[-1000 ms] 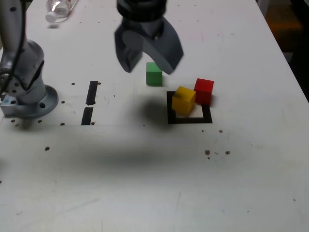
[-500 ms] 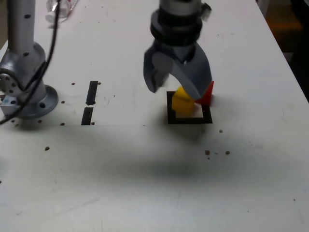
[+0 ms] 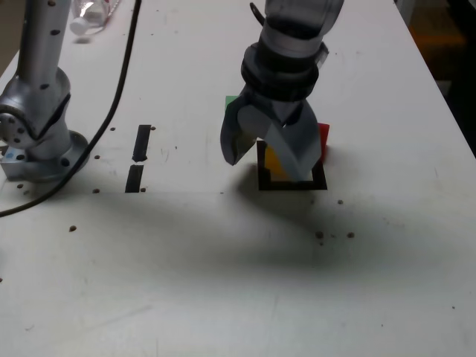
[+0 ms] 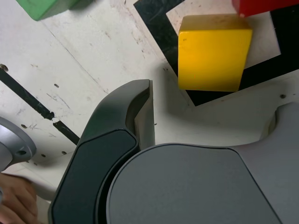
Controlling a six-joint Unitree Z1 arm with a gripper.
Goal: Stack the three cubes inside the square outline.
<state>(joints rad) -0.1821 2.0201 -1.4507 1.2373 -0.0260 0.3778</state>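
Note:
My gripper [image 3: 269, 165] hangs open just short of the yellow cube [image 3: 274, 162], not touching it. In the wrist view the yellow cube [image 4: 212, 51] sits askew on a corner of the square outline [image 4: 156, 18], partly on the black tape, just ahead of the gripper [image 4: 217, 100]. The red cube [image 3: 323, 134] stands at the outline's [image 3: 291, 184] far right corner, close against the yellow one; only its edge [image 4: 257, 5] shows in the wrist view. The green cube [image 3: 232, 100] lies outside the outline behind the gripper, mostly hidden, and shows again [image 4: 44, 7] in the wrist view.
The arm's base [image 3: 41, 141] stands at the exterior view's left, with a black cable [image 3: 111, 119] trailing from it. Two short black tape strips [image 3: 141, 141] lie between base and outline. A plastic bottle [image 3: 93, 15] lies at the far left. A hand [image 4: 14, 205] shows near the base.
The gripper moved from beside the green cube toward the exterior view's right and down, coming to just short of the yellow cube. It stayed open. The cubes have not moved.

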